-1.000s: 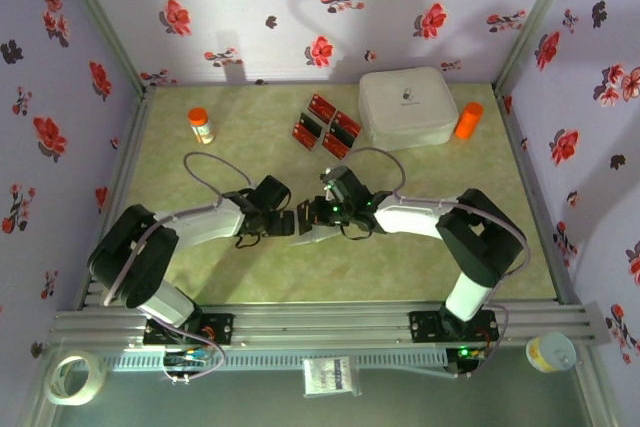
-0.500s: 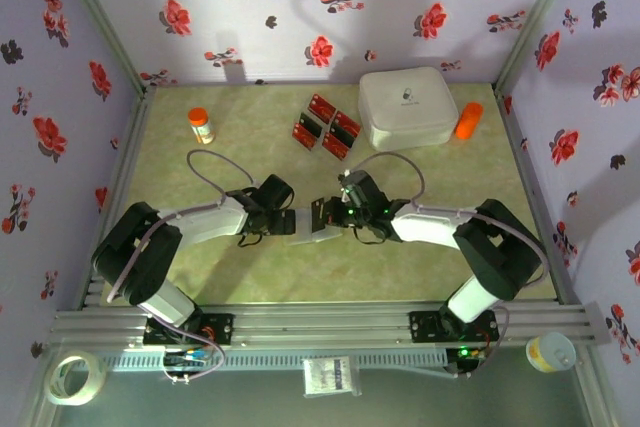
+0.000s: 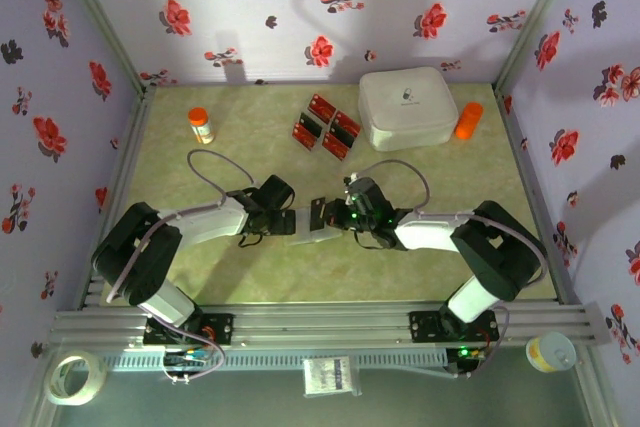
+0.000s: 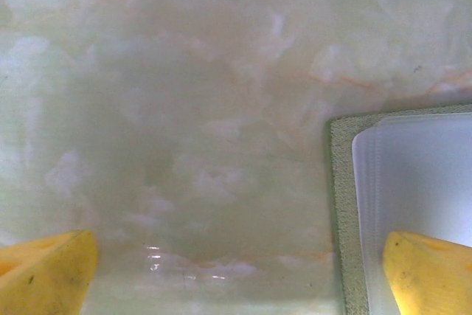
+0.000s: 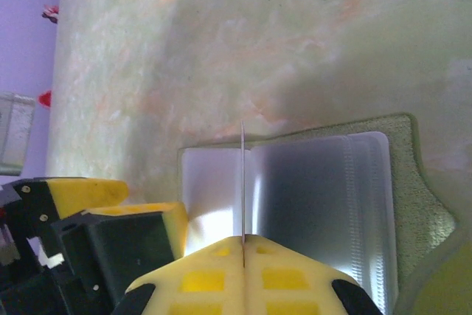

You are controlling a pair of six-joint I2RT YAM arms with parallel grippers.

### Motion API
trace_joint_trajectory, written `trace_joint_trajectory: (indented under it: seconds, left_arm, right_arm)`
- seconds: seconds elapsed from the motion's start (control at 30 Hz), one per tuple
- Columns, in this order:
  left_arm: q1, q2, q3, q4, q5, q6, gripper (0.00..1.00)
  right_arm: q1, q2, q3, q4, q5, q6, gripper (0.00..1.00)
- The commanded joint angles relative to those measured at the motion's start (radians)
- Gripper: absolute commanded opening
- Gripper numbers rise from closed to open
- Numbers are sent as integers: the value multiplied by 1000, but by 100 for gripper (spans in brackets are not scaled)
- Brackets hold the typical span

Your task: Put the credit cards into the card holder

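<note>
The card holder [image 3: 318,234] lies open at the table's middle, its olive-green edge [image 5: 404,175] framing clear sleeves [image 4: 420,175]. My right gripper [image 5: 243,245] is shut on one credit card [image 5: 243,182], seen edge-on and standing over the sleeves near the fold. In the top view this gripper [image 3: 335,215] holds the card [image 3: 318,213] just above the holder. My left gripper [image 4: 240,274] is open and low over the table at the holder's left edge [image 4: 341,204], with one fingertip [image 4: 431,271] over the sleeve. Several more credit cards [image 3: 327,125] lie at the back.
A big white rounded box [image 3: 406,107] stands at the back right with an orange cylinder [image 3: 468,120] beside it. An orange-capped bottle [image 3: 201,125] stands at the back left. Flowered walls close in three sides.
My right arm has swung its elbow to the right, shifting the wrist slightly right while keeping the card over the holder. The left arm has barely moved.
</note>
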Motion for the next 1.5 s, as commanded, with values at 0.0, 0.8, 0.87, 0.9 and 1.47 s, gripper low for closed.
trace_joint_trajectory:
  seconds: [0.0, 0.8, 0.87, 0.9, 1.47]
  left_arm:
    - [-13, -25, 4, -73, -26, -22, 100]
    - [-46, 0, 47, -51, 20, -50, 100]
    - [-46, 5, 34, -47, 15, -51, 100]
    - [-46, 8, 29, -47, 11, -50, 100]
    - [-44, 35, 35, -89, -53, -10, 100]
  right_arm:
    - [-9, 12, -11, 64, -3, 30, 0]
    - [-16, 23, -29, 102, -25, 46, 0]
    - [-21, 5, -30, 91, -24, 41, 0]
    - [-23, -2, -29, 83, -22, 37, 0]
    - [-29, 33, -52, 159, -45, 34, 0]
